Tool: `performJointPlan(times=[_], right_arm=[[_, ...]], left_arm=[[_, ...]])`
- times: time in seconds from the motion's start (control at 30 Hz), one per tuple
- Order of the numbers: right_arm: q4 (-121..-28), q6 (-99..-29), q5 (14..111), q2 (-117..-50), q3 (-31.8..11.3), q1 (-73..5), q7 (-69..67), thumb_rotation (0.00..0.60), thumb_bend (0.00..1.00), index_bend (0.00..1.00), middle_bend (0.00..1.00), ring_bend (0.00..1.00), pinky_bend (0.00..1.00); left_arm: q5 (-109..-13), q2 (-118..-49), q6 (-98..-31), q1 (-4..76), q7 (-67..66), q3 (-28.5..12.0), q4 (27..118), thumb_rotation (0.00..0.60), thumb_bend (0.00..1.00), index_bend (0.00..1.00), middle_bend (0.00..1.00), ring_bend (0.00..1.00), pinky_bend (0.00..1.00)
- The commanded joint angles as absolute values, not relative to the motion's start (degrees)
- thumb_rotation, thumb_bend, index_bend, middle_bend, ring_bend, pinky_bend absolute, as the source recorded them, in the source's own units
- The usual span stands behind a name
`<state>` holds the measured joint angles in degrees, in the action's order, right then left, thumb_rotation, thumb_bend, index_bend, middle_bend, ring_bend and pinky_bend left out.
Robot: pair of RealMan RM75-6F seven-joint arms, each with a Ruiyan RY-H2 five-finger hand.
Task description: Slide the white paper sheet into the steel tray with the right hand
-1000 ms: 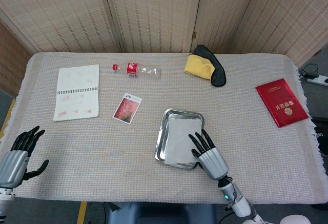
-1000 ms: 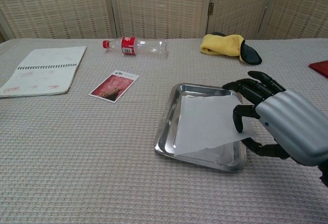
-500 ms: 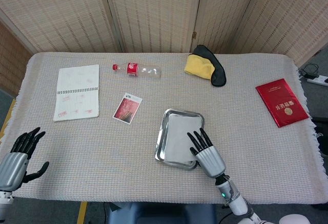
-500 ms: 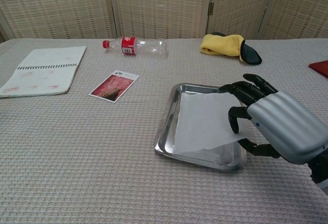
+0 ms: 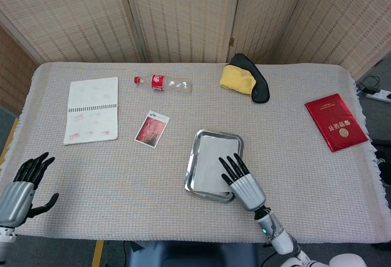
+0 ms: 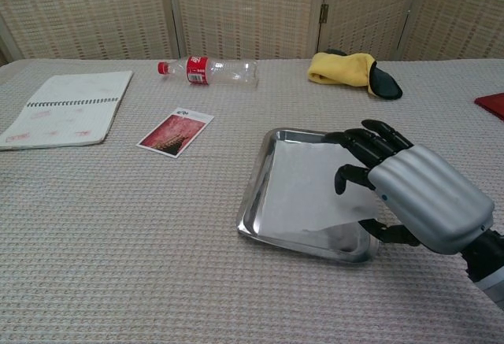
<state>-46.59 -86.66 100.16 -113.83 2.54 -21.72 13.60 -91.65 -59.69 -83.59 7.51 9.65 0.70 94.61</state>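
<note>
Chest view: white paper sheet [image 6: 303, 185] lying inside the steel tray [image 6: 256, 202] on the counter [image 6: 142, 242]. Right robot hand [image 6: 409, 190] rests spread fingers on the sheet, grasping nothing. Left robot hand [image 5: 21, 184] hovers empty, fingers apart.

Near right part of the white paper sheet [image 6: 307, 190] and the steel tray's [image 6: 256, 194] right rim hidden behind the right hand [image 6: 409, 190] in the chest view. Whether fingertips [image 5: 227, 164] press the sheet or hover: cannot tell. Left hand [image 5: 19, 187] cut off at the head view's near left edge. Red booklet [image 6: 492, 101] cropped by the chest view's right edge. Print on the card [image 5: 151, 129] and notebook [image 5: 91, 109] too small to read.
</note>
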Motion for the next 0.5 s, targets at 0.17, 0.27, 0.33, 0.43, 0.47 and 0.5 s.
performJointPlan(times=[0.17,0.27,0.33,0.43,0.47,0.5], right_arm=[[-53.12,-82.06,98.48,-110.37,2.56,-22.17,16.54,0.600,0.51,0.00,0.00,0.00,0.00],[-56.31,-80.61,98.37,-108.82,2.39,-22.88,17.31,0.600,0.51,0.00,0.00,0.00,0.00],[-60.09,-78.10,97.30,-107.17,1.97,-23.54,18.31,0.600,0.51,0.00,0.00,0.00,0.00],[-68.34,-72.04,94.00,-103.24,0.42,-25.16,23.18,0.600,0.51,0.00,0.00,0.00,0.00],[-71.26,-70.03,92.63,-101.88,-0.29,-25.71,25.36,0.600,0.50,0.00,0.00,0.00,0.00],[-74.22,-67.99,91.03,-100.51,-1.06,-26.25,27.72,0.600,0.49,0.00,0.00,0.00,0.00]], left_arm=[[-91.54,-59.61,-83.34,7.73,10.30,0.64,94.27,0.600,0.41,0.00,0.00,0.00,0.00],[-91.57,-59.69,-83.36,7.74,10.12,0.65,94.22,0.600,0.41,0.00,0.00,0.00,0.00],[-91.46,-59.77,-83.32,7.73,9.94,0.64,94.22,0.600,0.41,0.00,0.00,0.00,0.00],[-91.12,-59.85,-83.11,7.77,9.84,0.55,94.11,0.600,0.41,0.00,0.00,0.00,0.00],[-91.02,-59.88,-83.02,7.82,9.84,0.52,94.06,0.600,0.42,0.00,0.00,0.00,0.00],[-90.93,-59.91,-82.93,7.85,9.84,0.49,94.02,0.600,0.42,0.00,0.00,0.00,0.00]])
